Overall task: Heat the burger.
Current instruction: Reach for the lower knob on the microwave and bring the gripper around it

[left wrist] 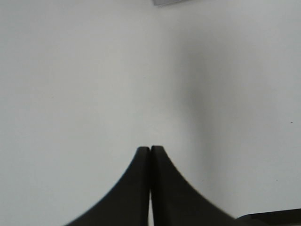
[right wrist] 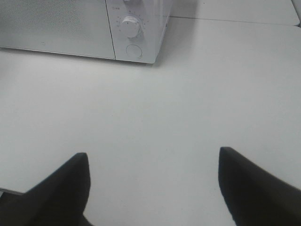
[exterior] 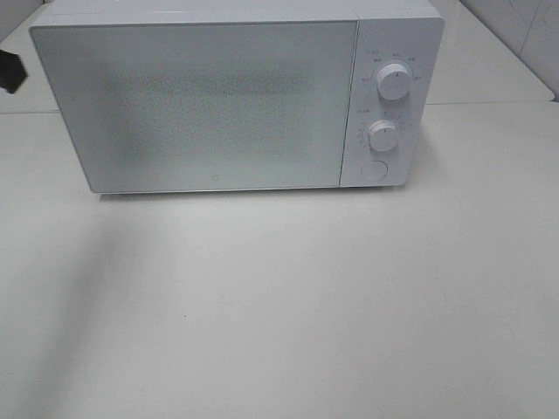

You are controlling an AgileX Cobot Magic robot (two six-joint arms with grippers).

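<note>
The burger shows in none of the views. A white microwave [exterior: 236, 96] stands at the back of the table with its frosted door [exterior: 196, 105] closed; the right wrist view catches its lower corner [right wrist: 84, 28]. Two knobs [exterior: 394, 80] and a round button [exterior: 376, 170] sit on its right panel. My left gripper [left wrist: 150, 149] is shut, fingertips pressed together over bare white table, holding nothing. My right gripper [right wrist: 153, 157] stands wide open above the table in front of the microwave's right end, nothing between its fingers. Only the tip of my left gripper appears in the high view.
The white table [exterior: 288, 305] stretches in front of the microwave. The dark tip of my left gripper pokes in at the left edge of the high view. A seam [exterior: 489, 103] runs across the table beside the microwave.
</note>
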